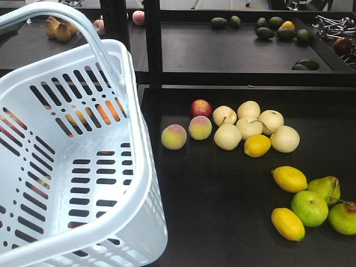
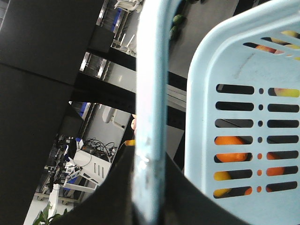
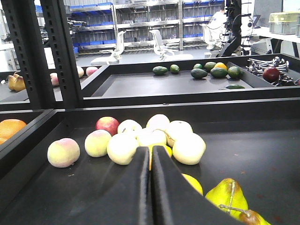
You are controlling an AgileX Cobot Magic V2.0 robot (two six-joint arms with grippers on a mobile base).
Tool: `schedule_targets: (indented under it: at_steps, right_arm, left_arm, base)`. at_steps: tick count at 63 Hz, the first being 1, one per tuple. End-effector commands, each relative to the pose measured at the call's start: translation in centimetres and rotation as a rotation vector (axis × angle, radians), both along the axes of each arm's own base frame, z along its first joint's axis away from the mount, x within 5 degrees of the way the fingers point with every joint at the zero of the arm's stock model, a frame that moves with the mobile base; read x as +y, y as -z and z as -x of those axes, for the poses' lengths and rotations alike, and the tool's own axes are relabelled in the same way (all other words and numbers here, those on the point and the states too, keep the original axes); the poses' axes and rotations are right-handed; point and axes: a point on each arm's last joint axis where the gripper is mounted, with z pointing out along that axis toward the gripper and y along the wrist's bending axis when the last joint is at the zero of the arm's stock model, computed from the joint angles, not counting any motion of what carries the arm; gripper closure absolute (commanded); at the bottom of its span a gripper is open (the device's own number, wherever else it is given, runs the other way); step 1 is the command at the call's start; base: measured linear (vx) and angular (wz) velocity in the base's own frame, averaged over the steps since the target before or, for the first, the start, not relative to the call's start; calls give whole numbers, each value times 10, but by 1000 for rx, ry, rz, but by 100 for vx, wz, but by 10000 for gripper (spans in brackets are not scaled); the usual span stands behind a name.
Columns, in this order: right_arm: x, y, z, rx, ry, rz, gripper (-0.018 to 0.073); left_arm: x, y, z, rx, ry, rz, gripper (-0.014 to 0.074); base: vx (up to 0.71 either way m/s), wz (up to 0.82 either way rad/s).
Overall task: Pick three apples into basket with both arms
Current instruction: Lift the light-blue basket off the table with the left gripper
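Pale blue-white slotted plastic basket (image 1: 143,178): fills the left of the front view, hung tilted with its open mouth turned toward the fruit, apparently so that picks can be dropped in from the right. It holds nothing, and oranges show only through its slots. Black matte bench (image 1: 222,228): right half of the front view, carrying the loose fruit within reach of both arms. Left claw (image 2: 149,208): bottom of the left wrist view, with dark fingers on either side of the hoop handle (image 2: 150,93) and pinching it. It is judged to be carrying the basket, which leaves the other arm free to pick. Right claw (image 3: 150,152): bottom centre of the right wrist view, fingers pressed together on nothing, lying low over the bench and aimed at the fruit cluster. It would need to spread before any grasp. Pale yellow-white round pears (image 1: 249,127): a huddle at centre, touching one another. Deep red round apple (image 1: 201,108): upper left edge of that huddle, just behind two blush peaches (image 1: 174,137), and the nearest likely pick. Dark maroon round apple (image 1: 342,45): upper right corner, on the far shelf among metal utensils and well apart from the basket. A third such apple cannot be made out.
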Motion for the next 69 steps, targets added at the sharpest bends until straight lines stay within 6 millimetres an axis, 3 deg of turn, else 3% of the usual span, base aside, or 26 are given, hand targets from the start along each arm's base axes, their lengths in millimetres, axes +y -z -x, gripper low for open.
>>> schedule_targets:
  at_steps: [1,69]
  right_arm:
    - [0,-2,0,-59,1,11,568]
    - [0,-2,0,-59,1,11,568]
  left_arm:
    - [2,-17,5,-89,31,54,603]
    - [2,-17,5,-89,31,54,603]
  base:
    - [0,0]
    - [0,0]
